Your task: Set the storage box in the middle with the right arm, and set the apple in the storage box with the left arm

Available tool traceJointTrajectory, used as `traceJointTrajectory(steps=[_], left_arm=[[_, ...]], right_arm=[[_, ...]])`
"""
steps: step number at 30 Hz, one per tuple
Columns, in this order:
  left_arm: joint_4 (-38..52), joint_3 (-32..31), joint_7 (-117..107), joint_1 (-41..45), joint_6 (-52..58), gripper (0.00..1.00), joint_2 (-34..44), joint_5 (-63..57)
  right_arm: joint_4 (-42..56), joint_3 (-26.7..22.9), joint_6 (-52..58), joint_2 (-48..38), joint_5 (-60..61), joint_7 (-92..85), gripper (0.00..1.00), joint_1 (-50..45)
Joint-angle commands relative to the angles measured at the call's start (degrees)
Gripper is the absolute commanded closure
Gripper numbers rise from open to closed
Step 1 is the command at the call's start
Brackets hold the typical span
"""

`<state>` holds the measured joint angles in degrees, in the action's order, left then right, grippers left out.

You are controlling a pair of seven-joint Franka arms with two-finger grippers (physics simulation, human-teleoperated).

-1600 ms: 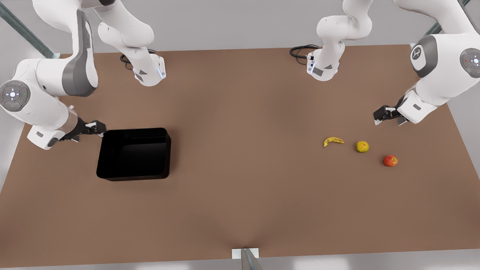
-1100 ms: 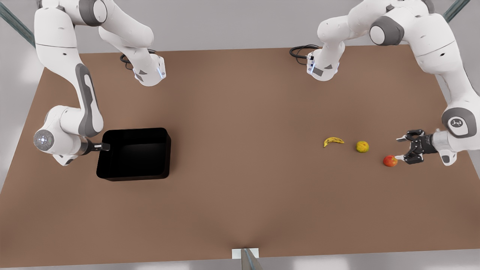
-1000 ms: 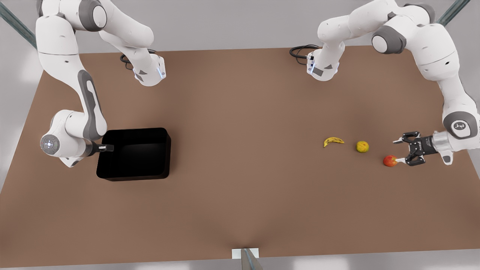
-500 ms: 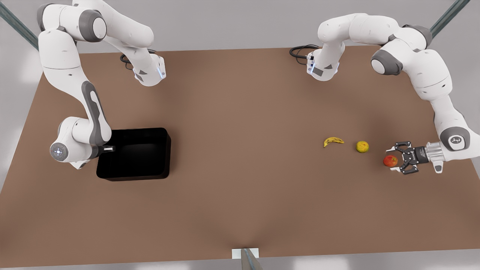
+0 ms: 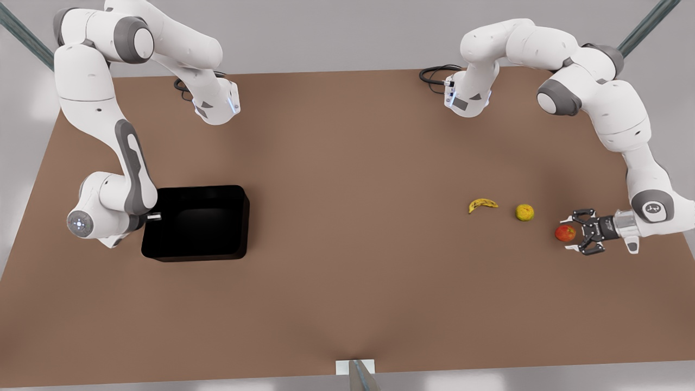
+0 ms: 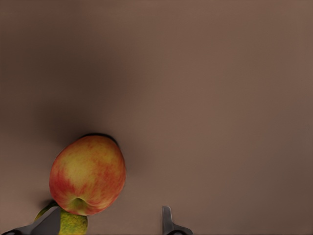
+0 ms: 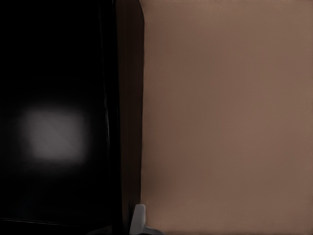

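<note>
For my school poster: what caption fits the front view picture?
Left gripper open around apple; right gripper at box wall.

No readable text, labels, brands or numbers on anything in view

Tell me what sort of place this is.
Likely a simulated two-arm robot test bench, not a home. A bare brown table against plain grey walls carries a black storage box, an apple, a banana and a yellow-green fruit. Both arms are bolted to the table's far edge.

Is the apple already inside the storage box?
No, the apple lies on the table between the left hand's open fingers, far from the storage box.
</note>
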<state>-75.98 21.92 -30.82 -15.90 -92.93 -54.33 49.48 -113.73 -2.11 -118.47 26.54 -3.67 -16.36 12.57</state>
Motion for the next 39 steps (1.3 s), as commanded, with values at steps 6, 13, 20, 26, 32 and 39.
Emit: traceJointTrajectory(steps=[6,13,20,26,32,39], left_arm=[[-3.0,-1.3,1.6,0.0,-4.5,0.00,-0.3,-0.4],[-3.2,-1.2,1.5,0.0,-5.1,0.00,-0.4,-0.2],[-3.3,-0.7,1.3,-0.3,-5.4,0.05,-0.5,0.0],[-2.8,-0.7,1.3,-0.3,-5.2,0.68,-0.3,0.0],[-2.4,-0.9,0.3,-0.3,-3.7,0.79,3.6,-0.5],[-1.2,-13.0,-13.2,1.5,-3.5,0.79,13.0,-14.1]], right_arm=[[3.3,0.8,3.0,-0.5,0.1,-0.2,0.79,-1.6],[13.8,4.0,5.1,-0.5,1.5,-0.9,0.79,-16.1],[32.1,5.7,4.2,10.7,4.4,4.0,0.79,-34.0],[35.7,8.5,-6.2,17.7,9.7,4.4,0.79,-37.3],[36.7,9.5,-10.6,20.1,9.7,3.7,0.00,-37.6],[37.8,8.9,11.5,6.7,9.2,3.9,0.00,-28.8]])
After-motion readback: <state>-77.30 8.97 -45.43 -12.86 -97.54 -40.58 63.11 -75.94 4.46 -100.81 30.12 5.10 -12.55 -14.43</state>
